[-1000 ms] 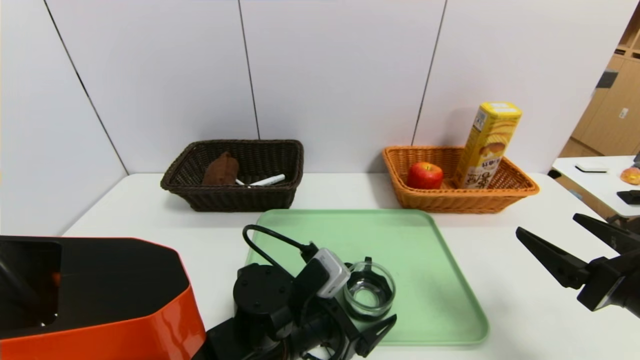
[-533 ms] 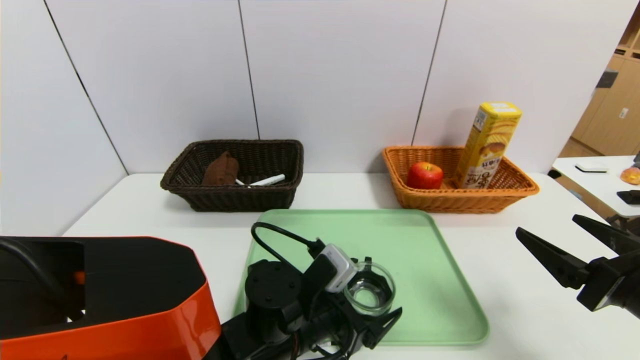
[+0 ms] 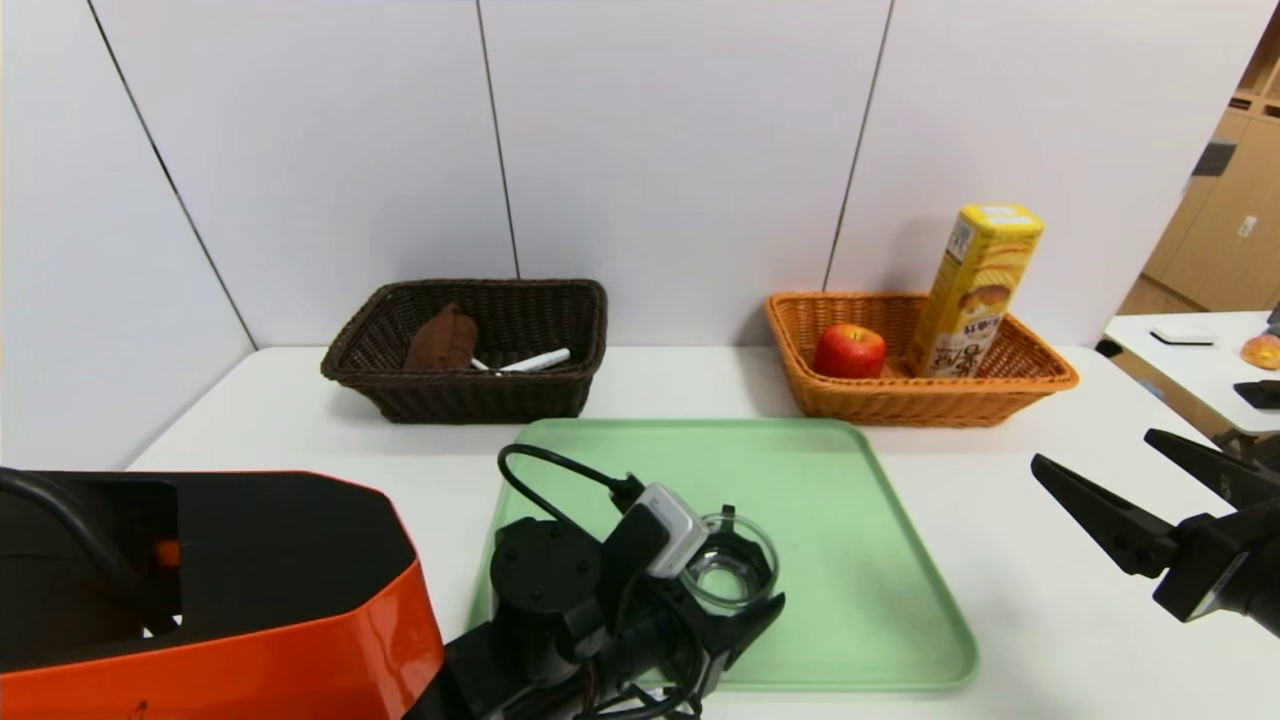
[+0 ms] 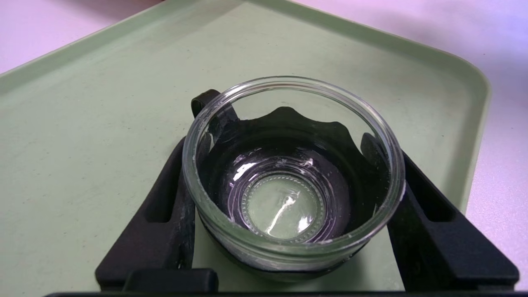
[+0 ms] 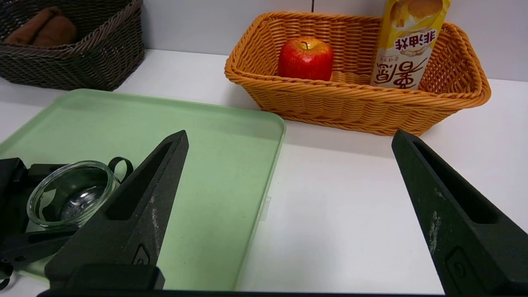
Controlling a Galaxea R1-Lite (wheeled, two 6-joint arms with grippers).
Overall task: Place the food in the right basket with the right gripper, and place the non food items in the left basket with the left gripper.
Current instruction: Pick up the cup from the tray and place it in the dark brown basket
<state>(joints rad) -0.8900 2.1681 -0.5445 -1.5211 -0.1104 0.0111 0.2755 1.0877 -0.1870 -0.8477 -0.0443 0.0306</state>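
A small glass jar [image 3: 728, 572] with a black sleeve sits near the middle of the green tray [image 3: 850, 520]. My left gripper [image 3: 745, 565] is shut on the jar, one finger on each side, as the left wrist view shows [image 4: 286, 119]. My right gripper [image 3: 1098, 450] is open and empty above the table to the right of the tray. The dark brown basket [image 3: 470, 395] at the back left holds a brown cloth [image 3: 440, 340] and a white marker [image 3: 535, 360]. The orange basket [image 3: 900, 400] at the back right holds a red apple [image 3: 850, 350] and a yellow box [image 3: 975, 290].
My left arm's orange and black housing [image 3: 200, 590] fills the near left corner. A second table [image 3: 1190, 360] with small items stands at the far right. A white wall runs close behind the baskets.
My left gripper has closed in on the glass jar, and the jar has shifted a little to the left and away from me. The right arm has not moved.
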